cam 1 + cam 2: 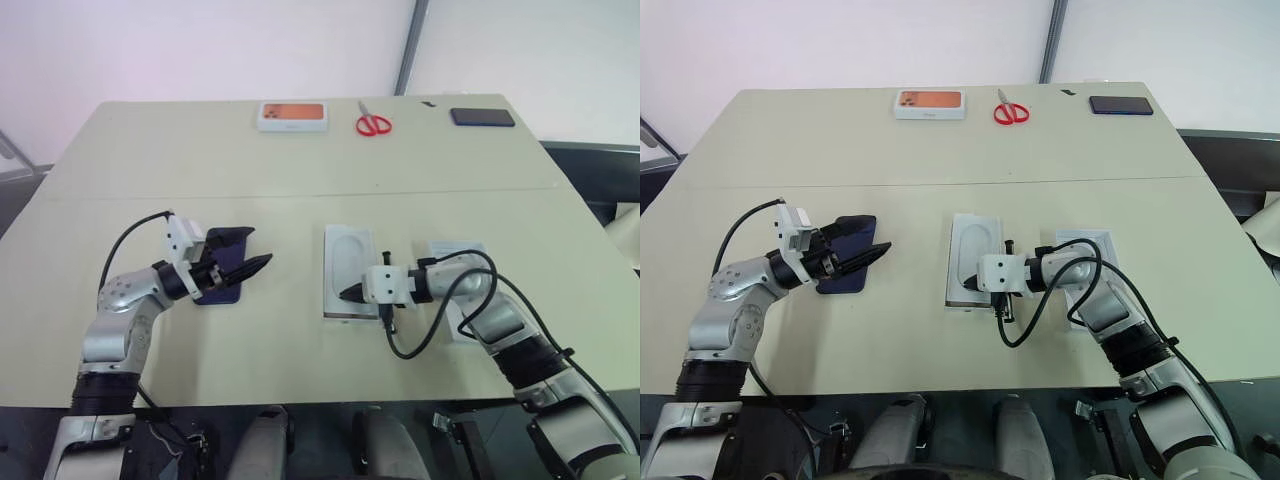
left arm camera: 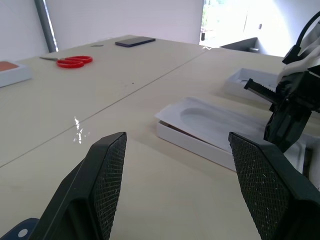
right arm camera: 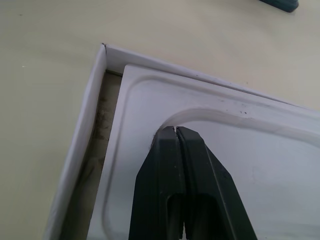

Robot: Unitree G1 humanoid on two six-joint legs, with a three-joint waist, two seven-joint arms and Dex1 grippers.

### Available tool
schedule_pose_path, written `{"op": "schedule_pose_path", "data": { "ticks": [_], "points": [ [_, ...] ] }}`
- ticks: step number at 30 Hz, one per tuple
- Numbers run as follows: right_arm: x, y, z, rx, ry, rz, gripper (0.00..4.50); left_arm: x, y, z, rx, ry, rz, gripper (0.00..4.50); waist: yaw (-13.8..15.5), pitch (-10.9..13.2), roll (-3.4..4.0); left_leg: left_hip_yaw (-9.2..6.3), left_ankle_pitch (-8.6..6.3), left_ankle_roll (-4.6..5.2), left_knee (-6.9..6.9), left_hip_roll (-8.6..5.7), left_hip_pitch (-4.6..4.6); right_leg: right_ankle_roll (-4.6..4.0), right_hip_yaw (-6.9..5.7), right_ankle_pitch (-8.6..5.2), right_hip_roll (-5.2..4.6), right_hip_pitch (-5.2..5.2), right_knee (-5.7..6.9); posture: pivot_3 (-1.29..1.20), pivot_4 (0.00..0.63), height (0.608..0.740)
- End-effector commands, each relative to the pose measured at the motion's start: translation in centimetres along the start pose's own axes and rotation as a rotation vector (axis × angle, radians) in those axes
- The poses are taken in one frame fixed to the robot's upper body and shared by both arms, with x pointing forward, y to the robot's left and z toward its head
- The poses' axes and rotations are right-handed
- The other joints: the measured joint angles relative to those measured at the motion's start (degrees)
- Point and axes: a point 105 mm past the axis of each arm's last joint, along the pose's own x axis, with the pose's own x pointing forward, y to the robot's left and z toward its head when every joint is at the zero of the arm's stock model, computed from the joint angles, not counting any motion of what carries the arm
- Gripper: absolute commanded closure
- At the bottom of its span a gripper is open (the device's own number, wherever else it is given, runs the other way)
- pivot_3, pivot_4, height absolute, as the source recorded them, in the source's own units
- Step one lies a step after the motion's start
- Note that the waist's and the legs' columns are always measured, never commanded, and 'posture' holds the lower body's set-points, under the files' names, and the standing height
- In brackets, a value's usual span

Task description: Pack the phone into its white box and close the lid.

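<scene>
Right gripper [image 1: 352,292]: its two black fingers are pressed together, with nothing held between them; the tips are seen over the near end of the white box, above the insert card.
White box [image 3: 85,145]: it lies at the middle of the table, near the front edge, long side running away from the robot; a strip of tan floor is seen between its thin wall and the card.
Insert card [image 1: 350,258]: white, with rounded corners and a shallow moulded recess; it is laid in the box, sitting a little askew.
Left gripper [image 1: 250,267]: its fingers are spread wide and empty, held well above the table and pointed toward the box.
Phone [image 1: 847,256]: dark blue; it lies flat on the table to the left of the box, well apart from it, partly covered by the left gripper.
Lid [image 1: 1086,262]: an open white shell lying right of the box, partly hidden by the right arm.
Table [image 1: 200,170]: pale beige, with a seam across it.
Far edge: a white box with an orange picture [image 1: 292,116], red scissors [image 1: 373,122] and a small dark flat rectangle [image 1: 482,117] are set in a row, left to right.
</scene>
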Motion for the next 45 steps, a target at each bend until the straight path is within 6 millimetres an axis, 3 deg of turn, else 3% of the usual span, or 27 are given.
{"op": "schedule_pose_path", "data": {
  "ticks": [1,6,17,25,31,36,39,45],
  "points": [
    [-0.3,0.1,1.5,0.009,-0.045,0.031,4.43,0.3,0.1,0.9,0.044,-0.025,-0.003,1.05,-0.02,0.00,0.00,0.00,0.00,0.00,0.00,0.00,0.00,0.00,0.00,0.00,0.00,0.00,0.00,0.00,0.150,0.740],
    [-0.5,0.1,1.5,0.006,-0.039,0.042,4.43,0.2,0.2,0.8,0.043,-0.024,0.006,1.05,-0.05,0.00,0.00,-0.01,0.00,0.00,-0.01,0.01,0.00,0.00,0.00,0.00,0.00,-0.02,0.00,0.00,0.150,0.740],
    [-1.2,-2.4,0.8,-0.045,0.007,-0.063,4.43,0.3,0.6,0.8,0.055,-0.024,0.017,1.05,-0.02,0.00,0.00,-0.01,0.00,0.00,-0.01,0.00,0.00,0.00,-0.01,0.00,0.01,-0.03,0.01,0.00,0.150,0.740],
    [-0.5,-6.7,0.6,-0.050,0.021,-0.290,4.43,0.6,0.5,0.8,0.054,-0.027,0.014,1.05,-0.29,0.00,0.00,0.01,0.00,-0.01,-0.04,-0.02,0.00,-0.01,0.00,0.00,0.06,-0.07,0.02,0.00,0.150,0.740],
    [0.8,-5.1,-0.8,-0.018,0.068,-0.213,4.43,0.6,0.5,0.8,0.054,-0.024,0.012,1.05,0.00,0.00,0.00,0.01,0.01,-0.01,-0.04,-0.01,-0.03,-0.01,0.00,0.01,0.02,-0.07,0.01,0.00,0.150,0.740],
    [0.2,-4.2,-2.5,-0.076,0.165,-0.163,4.43,0.5,0.4,0.8,0.055,-0.021,0.010,1.05,-0.12,0.00,0.00,0.03,0.01,-0.01,-0.03,-0.05,0.03,-0.01,-0.01,0.01,0.04,-0.01,0.02,0.00,0.150,0.740],
    [0.1,-4.6,-2.0,-0.073,0.142,-0.186,4.43,0.6,0.6,0.9,0.057,-0.024,0.012,1.05,-0.14,0.00,0.00,0.02,0.01,-0.01,-0.03,-0.04,0.04,-0.01,-0.01,0.01,0.04,0.01,0.02,0.00,0.150,0.740],
    [0.0,-5.7,0.8,-0.017,-0.001,-0.243,4.43,0.6,0.7,0.8,0.053,-0.018,0.013,1.05,-0.23,0.00,0.01,0.00,0.01,-0.01,-0.04,-0.02,0.03,-0.01,-0.01,0.01,0.06,-0.02,0.02,0.00,0.150,0.740]
  ]
}}
